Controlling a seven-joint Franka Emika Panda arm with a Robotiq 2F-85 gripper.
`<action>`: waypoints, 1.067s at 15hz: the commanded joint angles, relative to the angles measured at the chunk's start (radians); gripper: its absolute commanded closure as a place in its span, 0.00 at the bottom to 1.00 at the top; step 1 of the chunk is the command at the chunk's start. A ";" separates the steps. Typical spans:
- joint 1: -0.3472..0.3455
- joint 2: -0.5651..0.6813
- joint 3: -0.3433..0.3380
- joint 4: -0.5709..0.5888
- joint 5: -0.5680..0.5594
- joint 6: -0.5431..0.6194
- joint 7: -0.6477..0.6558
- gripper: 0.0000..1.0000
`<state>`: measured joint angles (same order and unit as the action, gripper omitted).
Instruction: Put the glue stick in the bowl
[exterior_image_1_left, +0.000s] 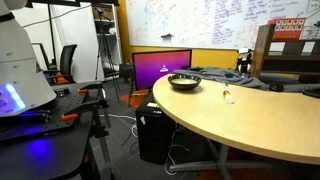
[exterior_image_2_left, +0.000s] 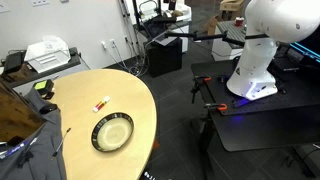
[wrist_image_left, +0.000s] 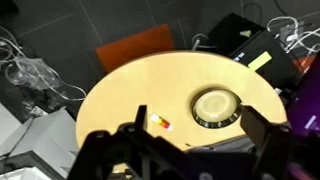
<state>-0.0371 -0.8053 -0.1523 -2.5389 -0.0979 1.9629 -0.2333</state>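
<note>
Writing: whiteboard (exterior_image_1_left: 200, 25) scrawl, unreadable;
Glue stick (wrist_image_left: 160, 122): centre frame, above gripper (wrist_image_left: 190, 150), left of bowl (wrist_image_left: 197, 110);
Grip: spread wide, empty

**A research office with a robot lab corner**

A whiteboard (exterior_image_1_left: 200, 20) dense with writing fills the upper centre and right in an exterior view. Below it glows a purple monitor (exterior_image_1_left: 160, 68), with an office chair (exterior_image_1_left: 67, 62) at left and a computer tower (exterior_image_1_left: 155, 135) under the round bench (exterior_image_1_left: 260, 115). A printer (exterior_image_2_left: 47, 52) sits upper left in an exterior view.

Glossy white rounded arm (exterior_image_2_left: 258, 40), black end effector (wrist_image_left: 190, 138).
</note>
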 joint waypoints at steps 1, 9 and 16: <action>-0.001 0.001 0.001 0.002 0.001 -0.002 0.000 0.00; 0.048 0.182 -0.013 0.071 -0.011 0.068 -0.084 0.00; 0.071 0.666 0.015 0.270 -0.012 0.380 -0.211 0.00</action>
<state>0.0297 -0.3005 -0.1441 -2.3839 -0.1185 2.2942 -0.3762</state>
